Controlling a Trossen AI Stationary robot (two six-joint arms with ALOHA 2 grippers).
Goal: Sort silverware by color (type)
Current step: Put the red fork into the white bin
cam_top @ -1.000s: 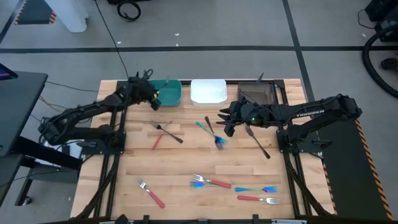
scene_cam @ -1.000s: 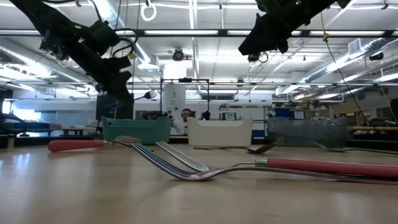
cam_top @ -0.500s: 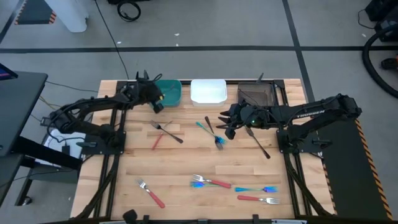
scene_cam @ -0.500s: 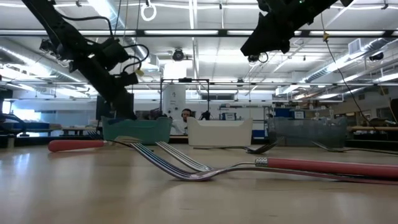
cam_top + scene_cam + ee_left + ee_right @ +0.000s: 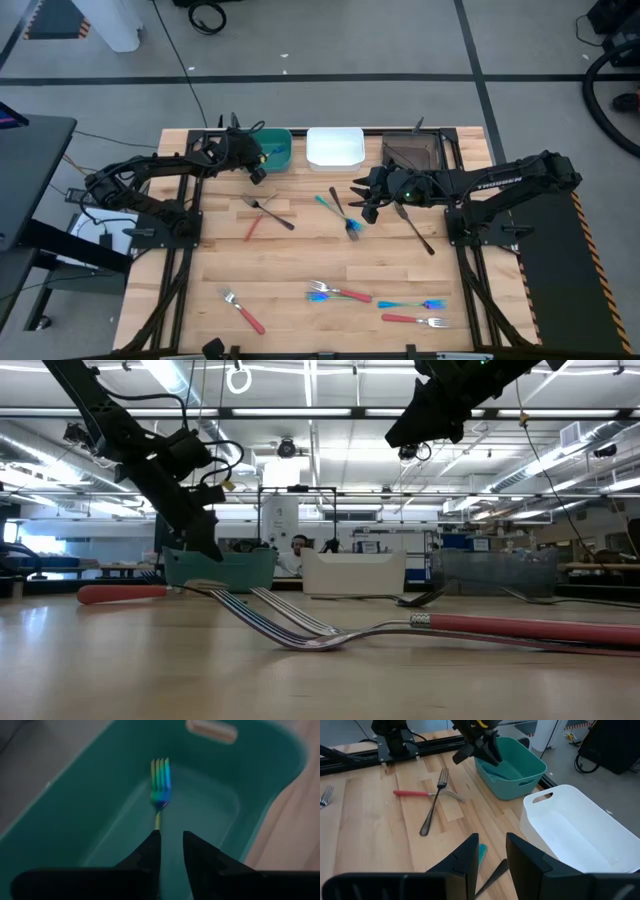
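My left gripper (image 5: 256, 162) reaches over the teal bin (image 5: 280, 150) and is open by a narrow gap (image 5: 171, 845). An iridescent blue-teal fork (image 5: 160, 780) lies inside the bin ahead of the fingers, tines pointing away. My right gripper (image 5: 360, 197) hovers high above a crossed blue fork (image 5: 333, 210) and dark fork (image 5: 340, 203). It is also open by a narrow gap (image 5: 492, 855) and holds nothing. Other forks lie flat on the table: dark (image 5: 264, 210) crossed over a red-handled knife, and a long dark one (image 5: 415, 228). My left gripper may or may not touch the blue-teal fork. The fork's handle (image 5: 157, 820) runs back behind one fingertip (image 5: 154, 842), which hides its end. The gap between the fingers is far wider than the handle.
A white bin (image 5: 335, 147) and a dark brown bin (image 5: 412, 152) stand beside the teal one at the far edge. Near the front edge lie a red fork (image 5: 241, 311), a blue and red pair (image 5: 335, 293), a blue one (image 5: 413, 304) and a red one (image 5: 413, 320).
My left gripper has moved right and down over the teal bin. A second ago a fork stuck out sideways from its fingers in the low view. It no longer shows there and is now inside the bin.
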